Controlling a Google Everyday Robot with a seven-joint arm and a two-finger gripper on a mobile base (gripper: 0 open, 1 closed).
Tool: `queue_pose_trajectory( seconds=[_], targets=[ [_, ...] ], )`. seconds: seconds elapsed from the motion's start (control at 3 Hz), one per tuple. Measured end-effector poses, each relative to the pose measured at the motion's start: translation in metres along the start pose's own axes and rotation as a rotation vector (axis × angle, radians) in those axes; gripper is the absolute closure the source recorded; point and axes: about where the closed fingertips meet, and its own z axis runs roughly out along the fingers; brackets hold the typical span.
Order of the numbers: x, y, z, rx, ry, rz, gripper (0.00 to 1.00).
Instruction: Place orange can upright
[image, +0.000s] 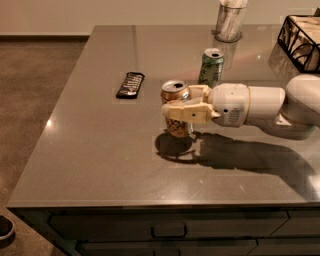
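Observation:
The orange can (175, 94) is upright near the middle of the grey table (100, 150), its silver top with pull-tab showing. My gripper (181, 106) reaches in from the right and is shut on the can, with the cream fingers (185, 112) wrapped around its middle. The fingers hide the middle of the can's body. The can's bottom is close to the tabletop; I cannot tell if it touches.
A green-and-white can (211, 66) stands upright just behind the gripper. A dark snack bar (130, 84) lies to the left. A silver cylinder (230, 21) stands at the back, a black wire basket (302, 42) at the back right. The table's front edge is near.

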Motion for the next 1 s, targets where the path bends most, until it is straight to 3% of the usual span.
queue_pose_trajectory(
  seconds=[0.33, 0.67, 1.0],
  targets=[
    [0.0037, -0.0032, 0.0027, 0.039, -0.012, -0.032, 0.85],
    [0.0085, -0.0064, 0.0055, 0.073, -0.014, -0.054, 0.62],
    [0.0111, -0.0105, 0.0079, 0.1, -0.032, -0.074, 0.31]
  ],
)
